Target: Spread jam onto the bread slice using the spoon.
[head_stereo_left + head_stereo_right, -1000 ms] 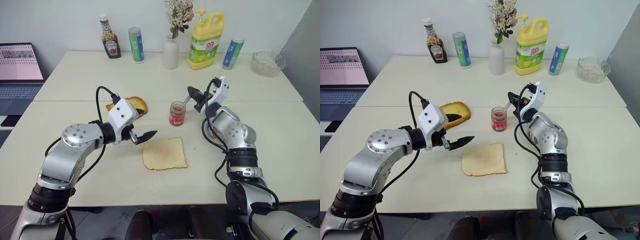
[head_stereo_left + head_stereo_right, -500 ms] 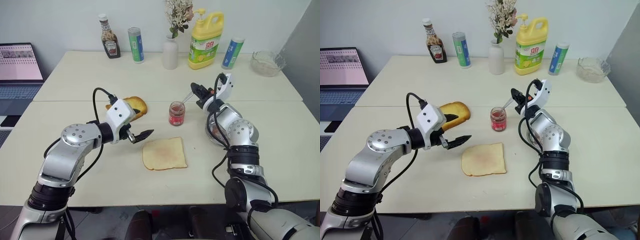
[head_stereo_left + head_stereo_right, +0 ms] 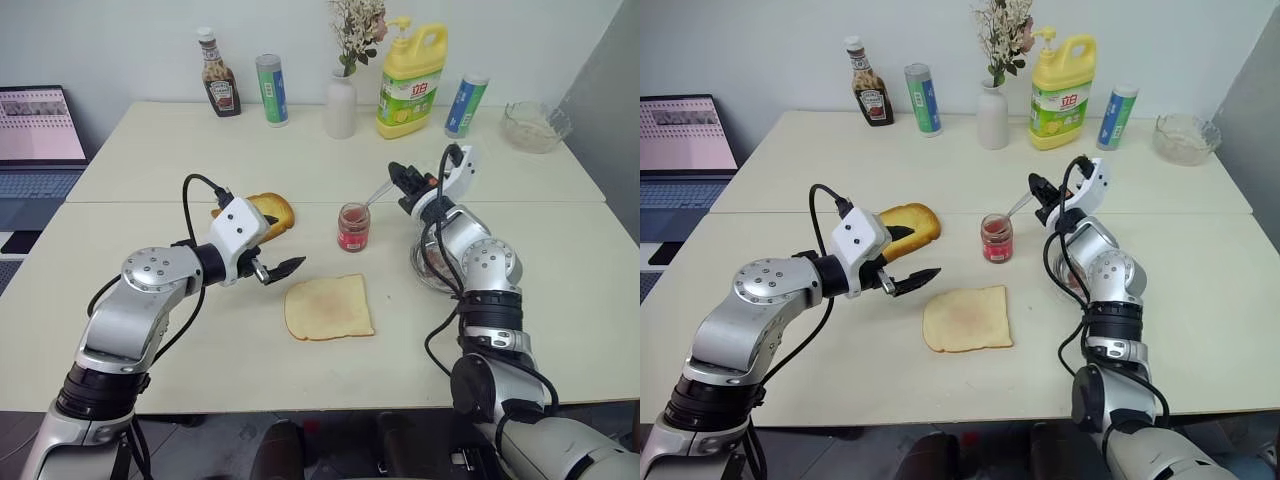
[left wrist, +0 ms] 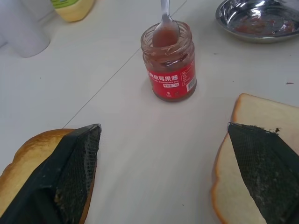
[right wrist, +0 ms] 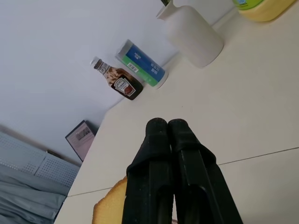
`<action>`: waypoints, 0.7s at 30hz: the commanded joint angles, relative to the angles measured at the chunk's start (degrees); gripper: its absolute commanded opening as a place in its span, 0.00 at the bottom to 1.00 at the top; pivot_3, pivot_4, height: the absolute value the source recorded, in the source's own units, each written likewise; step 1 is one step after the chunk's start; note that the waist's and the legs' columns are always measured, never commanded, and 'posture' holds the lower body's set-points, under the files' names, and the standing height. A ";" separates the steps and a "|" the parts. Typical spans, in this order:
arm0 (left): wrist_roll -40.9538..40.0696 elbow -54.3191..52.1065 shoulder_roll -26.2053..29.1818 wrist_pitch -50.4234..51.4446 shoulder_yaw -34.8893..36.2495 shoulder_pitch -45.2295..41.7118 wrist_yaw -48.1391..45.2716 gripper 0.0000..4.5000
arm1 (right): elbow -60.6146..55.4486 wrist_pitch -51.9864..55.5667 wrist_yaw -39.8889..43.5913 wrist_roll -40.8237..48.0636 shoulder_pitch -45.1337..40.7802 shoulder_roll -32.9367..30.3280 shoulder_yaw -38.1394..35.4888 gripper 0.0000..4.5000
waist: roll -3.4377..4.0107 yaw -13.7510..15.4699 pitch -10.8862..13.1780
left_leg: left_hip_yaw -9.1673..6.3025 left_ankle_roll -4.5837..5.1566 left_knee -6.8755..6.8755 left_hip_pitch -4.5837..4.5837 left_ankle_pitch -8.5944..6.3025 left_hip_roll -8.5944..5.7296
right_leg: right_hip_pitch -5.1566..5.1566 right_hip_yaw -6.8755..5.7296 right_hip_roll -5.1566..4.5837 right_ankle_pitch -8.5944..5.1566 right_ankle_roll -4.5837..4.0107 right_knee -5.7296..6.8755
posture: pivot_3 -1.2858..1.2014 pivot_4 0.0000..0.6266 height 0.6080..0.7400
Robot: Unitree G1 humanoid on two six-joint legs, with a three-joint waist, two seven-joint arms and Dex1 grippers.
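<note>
Nearest the robot, the thin, pale beige bread slice (image 3: 329,307) lies flat and bare on the cream table (image 3: 180,330), just in front of the small clear glass jam jar (image 3: 353,226), the landmark here. Just to the jar's left and a little nearer, the left gripper (image 3: 278,272) hovers with its two black fingers spread wide and nothing between them; in the left wrist view one finger hangs over the bread slice's edge, the other over the thicker golden toasted slice (image 3: 272,210) lying left of the jar.

In the jar, the slim silver metal spoon (image 4: 164,23) stands with its bowl raised out of the glossy red-pink jam (image 4: 166,39), its handle slanting up and to the right into the right gripper (image 3: 404,179), whose fingers are pinched tight on the handle's end. A round steel dish (image 4: 256,18), smeared with red, sits right of the jar.

The step in hand appears to be loading the spoon. Next would come lifting the spoon clear of the jar's mouth with its bowl kept level, then carrying it forward to the bread slice.

Beyond the jar stand a white vase (image 3: 341,105) and a yellow detergent jug (image 3: 411,85).
</note>
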 commanded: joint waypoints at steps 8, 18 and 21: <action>-0.06 -0.24 -0.48 -1.52 1.49 -1.44 0.71 1.00 | -3.99 1.01 -2.14 5.03 -1.21 -1.33 -2.65 0.01 | 0.00 0.00 0.00 | 0.01 0.00 -0.01 0.00 0.00 0.00 | -0.01 0.00 0.00 0.00 0.00 0.00 | 0.52 0.24 1.00; -1.69 0.31 -2.08 -1.37 2.59 -1.85 0.74 1.00 | -2.96 2.21 -7.17 12.57 -1.76 0.06 -7.44 0.01 | 0.00 0.01 0.00 | 0.01 0.00 -0.01 -0.02 0.00 0.00 | -0.01 0.01 0.00 0.00 0.00 0.00 | 0.52 0.24 1.00; -2.12 0.32 -2.42 -1.32 2.85 -1.62 0.71 1.00 | -3.02 2.49 -7.88 13.79 -1.73 0.15 -7.69 0.01 | 0.00 0.00 0.00 | 0.02 0.00 -0.01 -0.02 0.00 0.00 | -0.01 0.01 0.00 0.00 0.00 0.00 | 0.52 0.24 1.00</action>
